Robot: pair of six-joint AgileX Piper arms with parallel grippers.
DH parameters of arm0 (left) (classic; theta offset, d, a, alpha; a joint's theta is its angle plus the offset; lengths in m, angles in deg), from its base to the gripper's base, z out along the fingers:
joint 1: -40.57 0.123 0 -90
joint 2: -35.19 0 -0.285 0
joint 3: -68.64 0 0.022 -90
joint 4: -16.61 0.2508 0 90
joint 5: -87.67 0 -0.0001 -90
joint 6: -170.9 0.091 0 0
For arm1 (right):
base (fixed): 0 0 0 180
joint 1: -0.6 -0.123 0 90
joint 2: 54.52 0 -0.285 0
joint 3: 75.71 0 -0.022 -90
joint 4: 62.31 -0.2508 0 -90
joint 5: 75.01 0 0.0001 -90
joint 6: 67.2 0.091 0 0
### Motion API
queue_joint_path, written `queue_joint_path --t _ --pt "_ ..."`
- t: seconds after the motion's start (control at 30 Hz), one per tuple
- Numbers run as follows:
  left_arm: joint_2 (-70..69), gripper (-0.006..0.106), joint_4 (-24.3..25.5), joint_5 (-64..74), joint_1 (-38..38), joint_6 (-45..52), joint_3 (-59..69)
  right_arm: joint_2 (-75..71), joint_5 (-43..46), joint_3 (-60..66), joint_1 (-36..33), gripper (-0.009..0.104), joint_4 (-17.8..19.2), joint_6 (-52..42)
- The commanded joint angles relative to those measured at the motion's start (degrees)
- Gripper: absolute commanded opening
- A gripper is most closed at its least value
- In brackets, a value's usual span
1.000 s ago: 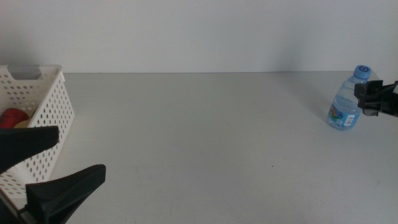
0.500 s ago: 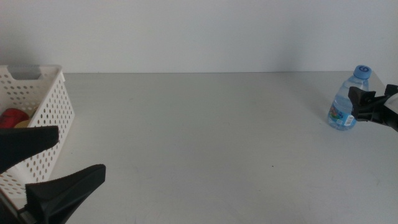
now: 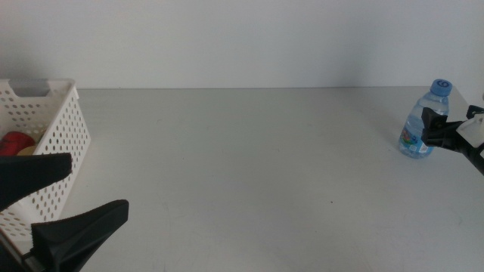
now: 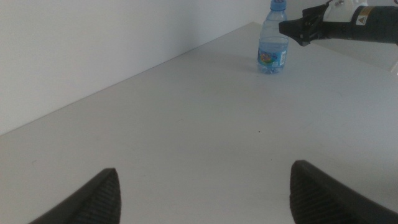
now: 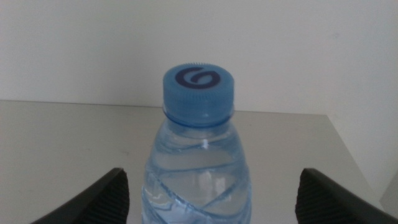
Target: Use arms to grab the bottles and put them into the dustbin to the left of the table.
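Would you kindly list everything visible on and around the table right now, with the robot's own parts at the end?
water bottle: one, clear with a blue cap and blue label, upright near the table's far right edge.
basket: one, white with perforated walls, at the table's left side.
red item: one, inside the basket, mostly hidden by its wall; a pale item shows beside it, too little to identify.
table: one, light grey, running the full width of the view.
wall: one, white, behind the table.
left pincer: one, black, jaws open, low at the near left beside the basket, waiting.
right pincer: one, black, jaws open just short of the bottle, not closed on it.
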Motion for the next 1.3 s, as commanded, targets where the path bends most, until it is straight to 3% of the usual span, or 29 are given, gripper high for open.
queue_joint_path --t 0.0,0.47,0.57,0.63,0.7,1.0,1.17,1.27 --pt "2.21 -0.002 -6.05 -0.78 2.73 4.72 -5.31 -0.35 5.27 -3.18 0.44 0.077 1.76 -0.96" --pt "2.21 -0.002 -6.05 -0.78 2.73 4.72 -5.31 9.72 0.54 -14.36 0.49 0.077 1.93 2.53" --pt "2.21 -0.002 -6.05 -0.78 2.73 4.72 -5.31 9.69 0.35 -14.50 0.49 0.054 2.48 3.03" --pt "2.21 -0.002 -6.05 -0.78 2.73 4.72 -5.31 9.14 0.20 -14.50 0.32 0.026 3.88 4.70" --pt "2.21 -0.002 -6.05 -0.78 2.73 4.72 -5.31 7.82 -1.13 -14.43 -0.30 -0.001 6.95 7.53" --pt "2.21 -0.002 -6.05 -0.78 2.73 4.72 -5.31 -1.32 -1.97 -17.17 -7.66 -0.001 26.72 24.18" --pt "2.21 -0.002 -6.05 -0.78 2.73 4.72 -5.31 -0.57 -2.40 -25.00 -15.22 -0.001 41.18 34.75" --pt "2.21 -0.002 -6.05 -0.78 2.73 4.72 -5.31 1.07 -2.40 -30.11 -20.33 -0.001 46.68 39.25"
